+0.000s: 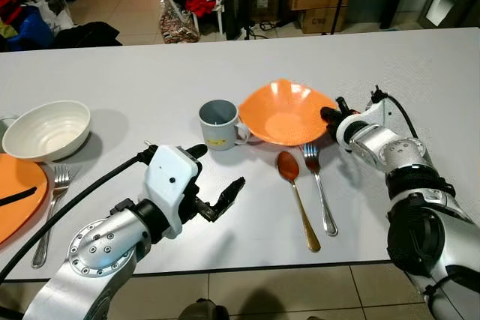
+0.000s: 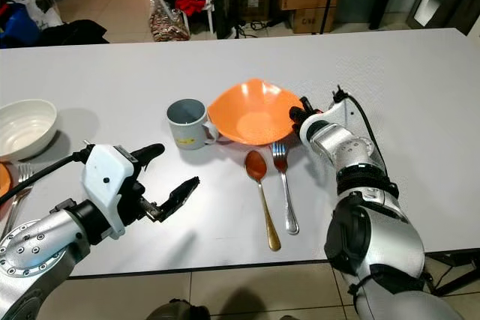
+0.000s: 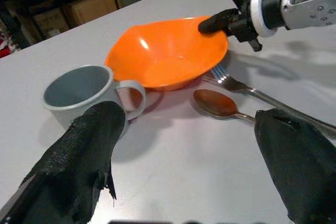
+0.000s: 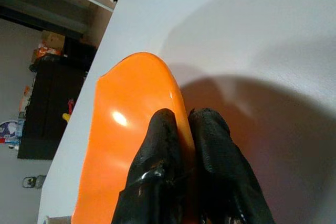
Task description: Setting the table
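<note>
An orange bowl sits on the white table, near the middle. Its rim is wavy and it tips up a little at 3 o'clock. A grey mug stands upright just beside the bowl at 9 o'clock, with its handle toward the bowl. A brown spoon and a silver fork lie side by side at 6 o'clock, their heads at the bowl's edge.
</note>
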`<state>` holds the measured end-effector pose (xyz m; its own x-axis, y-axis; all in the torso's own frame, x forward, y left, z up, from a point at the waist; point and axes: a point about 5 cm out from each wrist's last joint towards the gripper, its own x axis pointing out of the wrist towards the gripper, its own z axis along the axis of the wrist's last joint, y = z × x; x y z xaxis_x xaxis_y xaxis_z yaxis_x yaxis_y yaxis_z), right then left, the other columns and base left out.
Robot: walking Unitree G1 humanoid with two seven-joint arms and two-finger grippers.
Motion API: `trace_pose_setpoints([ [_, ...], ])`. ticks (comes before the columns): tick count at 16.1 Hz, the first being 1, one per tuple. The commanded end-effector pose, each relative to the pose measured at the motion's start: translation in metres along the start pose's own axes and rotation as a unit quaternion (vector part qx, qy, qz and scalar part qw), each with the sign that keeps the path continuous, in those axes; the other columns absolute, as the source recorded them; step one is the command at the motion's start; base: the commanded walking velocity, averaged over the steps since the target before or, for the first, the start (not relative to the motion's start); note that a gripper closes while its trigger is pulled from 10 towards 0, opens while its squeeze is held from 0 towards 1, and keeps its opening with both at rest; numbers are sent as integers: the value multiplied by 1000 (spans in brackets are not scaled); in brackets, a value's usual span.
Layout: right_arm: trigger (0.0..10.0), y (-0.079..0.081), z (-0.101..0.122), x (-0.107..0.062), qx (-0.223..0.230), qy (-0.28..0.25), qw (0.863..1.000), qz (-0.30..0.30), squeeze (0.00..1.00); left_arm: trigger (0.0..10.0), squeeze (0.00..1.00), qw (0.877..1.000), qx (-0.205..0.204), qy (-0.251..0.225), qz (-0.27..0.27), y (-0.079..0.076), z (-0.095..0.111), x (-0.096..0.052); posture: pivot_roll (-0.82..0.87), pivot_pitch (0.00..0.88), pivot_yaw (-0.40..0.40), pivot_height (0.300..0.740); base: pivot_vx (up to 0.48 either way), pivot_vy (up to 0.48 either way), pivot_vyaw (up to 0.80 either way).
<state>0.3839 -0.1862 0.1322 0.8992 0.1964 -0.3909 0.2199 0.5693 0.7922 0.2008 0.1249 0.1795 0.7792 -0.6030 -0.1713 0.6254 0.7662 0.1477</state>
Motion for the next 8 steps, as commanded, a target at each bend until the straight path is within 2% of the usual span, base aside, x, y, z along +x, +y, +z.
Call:
trace_pose_setpoints([
  [1,10000,0,1,-1,10,-1,1000,4,0,10000,0,1000,7,0,-7,-1,2,0,-31,23,66,740,0,0,0],
  [5,10000,-3,-4,-1,7,10,1000,-7,0,10000,0,1000,10,-1,-6,-1,2,2,-29,20,64,740,0,0,0],
  [6,10000,-5,-7,-1,-2,22,1000,-16,1000,10000,0,1000,10,-1,-6,-1,2,2,-30,18,63,740,0,0,0],
  [8,10000,-4,-6,-1,4,25,1000,-15,1000,10000,0,1000,11,-2,-6,-1,2,3,-33,17,60,740,0,0,0],
])
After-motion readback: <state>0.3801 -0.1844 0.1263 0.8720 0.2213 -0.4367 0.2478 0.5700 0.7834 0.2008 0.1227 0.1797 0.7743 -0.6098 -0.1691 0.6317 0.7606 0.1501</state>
